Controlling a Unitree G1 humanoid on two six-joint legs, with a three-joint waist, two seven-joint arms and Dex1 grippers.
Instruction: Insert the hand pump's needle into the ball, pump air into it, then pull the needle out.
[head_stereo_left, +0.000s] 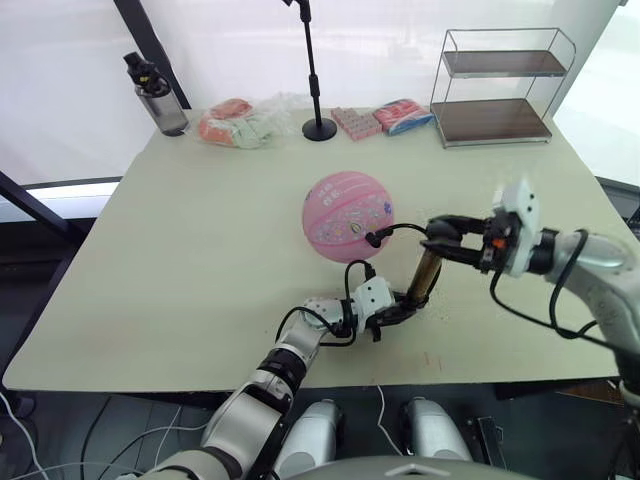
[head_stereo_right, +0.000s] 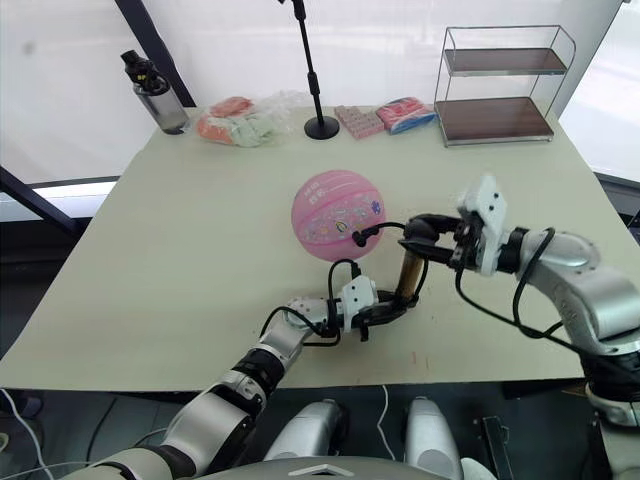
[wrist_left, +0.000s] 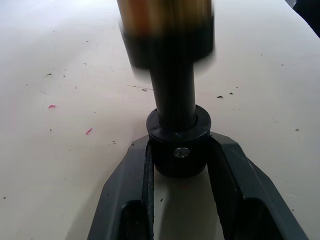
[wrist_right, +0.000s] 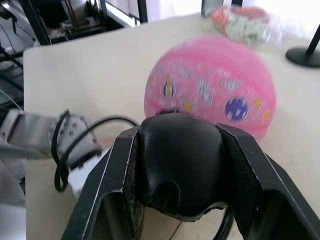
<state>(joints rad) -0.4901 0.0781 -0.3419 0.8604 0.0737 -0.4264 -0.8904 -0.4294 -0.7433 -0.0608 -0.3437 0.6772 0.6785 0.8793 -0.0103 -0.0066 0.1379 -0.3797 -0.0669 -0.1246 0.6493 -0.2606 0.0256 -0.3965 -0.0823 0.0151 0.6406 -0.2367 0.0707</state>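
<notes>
Bench (head_stereo_left: 180, 250) first: it carried the pink ball (head_stereo_left: 347, 215) near its middle, round and full-looking, resting on the surface just behind your two arms. Nearer to you than the ball stood the hand pump (head_stereo_left: 426, 277), its gold-bronze barrel close to upright with a slight lean, so its long axis ran from the bench up toward your right arm.

Your left gripper (head_stereo_left: 398, 310) held the pump's lower black end, fingers (wrist_left: 227, 165) closed narrow on either side of the cap, low against the bench. Your right gripper (head_stereo_left: 447, 240) sat on top, fingers (wrist_right: 250, 175) clamped around the black T-handle. So both hands were already on the pump, one at each end of that axis, and any stroke would, as I judge it, run straight down along the barrel toward your left hand.

A thin black hose (head_stereo_left: 400, 230) looped from the pump across to the ball's near side and met its skin at a small black fitting (head_stereo_left: 372, 239). The needle itself was too small to make out; it looked seated in the ball, though you could not confirm that.
</notes>
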